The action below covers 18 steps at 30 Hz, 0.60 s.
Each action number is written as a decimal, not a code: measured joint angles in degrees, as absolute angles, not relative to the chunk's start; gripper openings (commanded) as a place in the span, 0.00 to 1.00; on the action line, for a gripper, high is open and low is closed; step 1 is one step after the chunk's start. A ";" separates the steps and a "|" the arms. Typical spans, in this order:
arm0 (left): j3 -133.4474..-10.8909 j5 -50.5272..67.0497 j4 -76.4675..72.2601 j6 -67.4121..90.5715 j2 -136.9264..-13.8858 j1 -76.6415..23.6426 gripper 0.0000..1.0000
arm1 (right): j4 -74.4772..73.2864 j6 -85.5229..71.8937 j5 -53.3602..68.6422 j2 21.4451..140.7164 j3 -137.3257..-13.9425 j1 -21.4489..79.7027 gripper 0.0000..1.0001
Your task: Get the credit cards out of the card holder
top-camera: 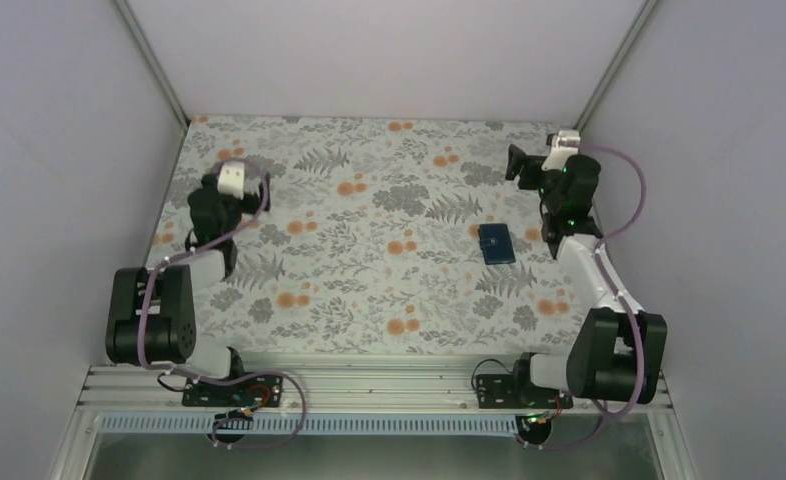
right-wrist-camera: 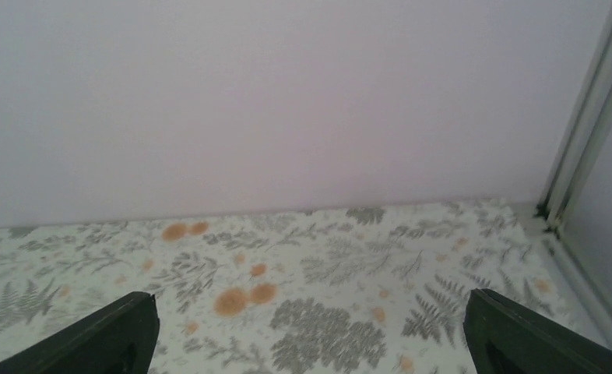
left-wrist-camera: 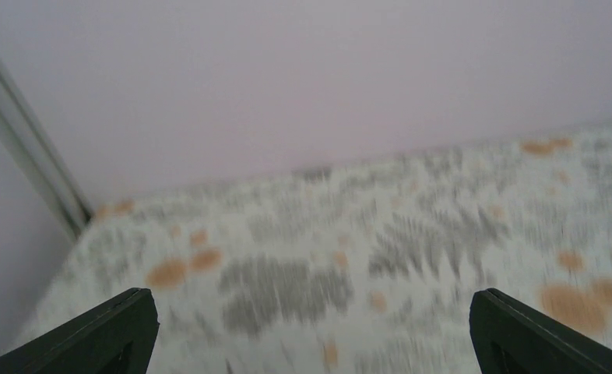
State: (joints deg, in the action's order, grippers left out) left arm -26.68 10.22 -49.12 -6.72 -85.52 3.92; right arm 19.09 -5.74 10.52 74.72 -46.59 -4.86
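Navy and closed, the card holder lies flat on the floral counter. It sits right of the middle, just beside the right arm's forearm and well apart from the left arm. No credit cards show, so I judge they are all tucked inside.

The left end effector has its fingers spread wide with nothing between them, and it points over the left part of the counter toward the far wall. The right end effector is likewise spread wide and empty, facing the far wall. Neither wrist view shows the holder.

- **Approach:** The holder lies nearer the robot than the right end effector, so that arm would have to fold back over it. A hasty descent could knock the holder aside or drag at the patterned surface.
- **Getting a grip:** The holder looks thin and flat, so fingers may skid off its edge instead of getting under the cover.
- **Opening it:** With only one arm working, the holder would probably slide rather than open. The left arm has a long reach before it can pin it down.
- **Pulling the cards:** If they sit snugly, a tug could lift the whole holder, or pinch several cards at once.
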 measured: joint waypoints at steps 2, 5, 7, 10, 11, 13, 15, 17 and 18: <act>-34.02 11.42 -42.26 -6.72 -83.99 4.38 1.00 | 11.20 -7.03 11.20 75.07 -51.20 -4.84 0.99; -42.54 13.67 -32.25 -7.11 -81.14 4.73 1.00 | -3.42 -9.45 9.69 77.60 -57.80 -4.21 0.99; -48.18 15.49 -24.82 -8.14 -79.96 4.71 1.00 | -12.23 -10.50 7.84 80.29 -60.95 -3.38 0.99; -55.75 17.82 -13.32 -10.41 -79.57 4.67 1.00 | -22.83 -11.16 5.63 84.77 -63.44 -1.56 0.99; -57.63 18.39 -9.43 -11.46 -79.57 4.67 1.00 | -25.89 -11.20 5.02 86.50 -63.92 -0.89 0.99; -59.88 19.40 -3.66 -13.63 -79.53 4.67 1.00 | -30.94 -11.31 3.36 89.76 -64.45 0.54 0.99; -60.42 20.64 1.26 -16.19 -79.18 4.67 1.00 | -35.73 -11.33 0.95 93.38 -65.01 2.33 0.99; -60.40 21.76 5.63 -18.22 -78.65 4.67 1.00 | -38.72 -11.33 -0.75 96.47 -65.19 3.79 0.99; -60.40 22.44 7.53 -19.11 -78.37 4.67 1.00 | -40.53 -11.31 -1.50 98.43 -65.19 4.56 0.99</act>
